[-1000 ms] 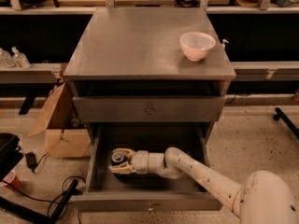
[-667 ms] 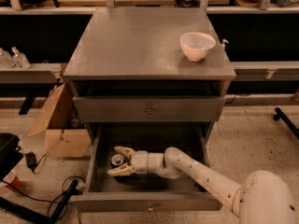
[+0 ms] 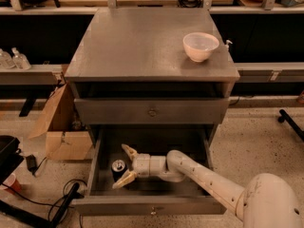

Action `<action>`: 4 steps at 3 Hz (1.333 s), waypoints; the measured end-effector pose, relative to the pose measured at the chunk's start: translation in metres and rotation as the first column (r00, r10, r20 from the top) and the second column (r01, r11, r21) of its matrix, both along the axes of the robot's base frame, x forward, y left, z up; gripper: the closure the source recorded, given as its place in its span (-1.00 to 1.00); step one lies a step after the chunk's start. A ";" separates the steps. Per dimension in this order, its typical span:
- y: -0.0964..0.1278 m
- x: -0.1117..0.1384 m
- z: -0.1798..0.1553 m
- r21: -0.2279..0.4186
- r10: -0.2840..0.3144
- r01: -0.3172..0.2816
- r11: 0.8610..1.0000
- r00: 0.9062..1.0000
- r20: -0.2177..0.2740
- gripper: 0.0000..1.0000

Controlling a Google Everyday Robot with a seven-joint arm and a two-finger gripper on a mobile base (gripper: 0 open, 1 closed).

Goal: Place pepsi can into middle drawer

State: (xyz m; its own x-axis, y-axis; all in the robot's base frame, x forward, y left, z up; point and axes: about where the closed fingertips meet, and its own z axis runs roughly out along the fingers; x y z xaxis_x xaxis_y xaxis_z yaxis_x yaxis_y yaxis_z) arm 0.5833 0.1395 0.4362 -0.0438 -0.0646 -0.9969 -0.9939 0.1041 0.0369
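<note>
The pepsi can [image 3: 118, 168] stands upright on the floor of the middle drawer [image 3: 152, 204], at the left of its tray, showing a dark body and silver top. The drawer is pulled out, with its small knob on the front panel. My gripper [image 3: 120, 166] reaches into the tray from the right and is open. One finger [image 3: 128, 151] is behind the can and the other finger [image 3: 125, 179] is in front of it. The can sits between them, apart from both. My white arm [image 3: 204, 175] runs in from the lower right.
A white bowl [image 3: 200, 46] sits on the cabinet top [image 3: 142, 42] at the right. A closed drawer front [image 3: 152, 111] with a knob is above the open tray. A cardboard box [image 3: 59, 127] and cables lie on the floor to the left.
The fingers have spread wider apart around the can, which still stands on its own in the tray. The arm has barely moved.
</note>
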 end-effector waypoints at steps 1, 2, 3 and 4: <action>0.000 -0.003 0.007 0.002 0.009 -0.009 1.000 1.000 0.011 -1.00; -0.010 -0.027 0.031 -0.021 0.001 -0.001 1.000 1.000 0.014 -1.00; -0.049 -0.045 0.087 -0.083 -0.084 0.087 0.993 0.996 0.033 -1.00; -0.086 -0.078 0.157 -0.139 -0.168 0.178 0.974 0.982 0.082 -1.00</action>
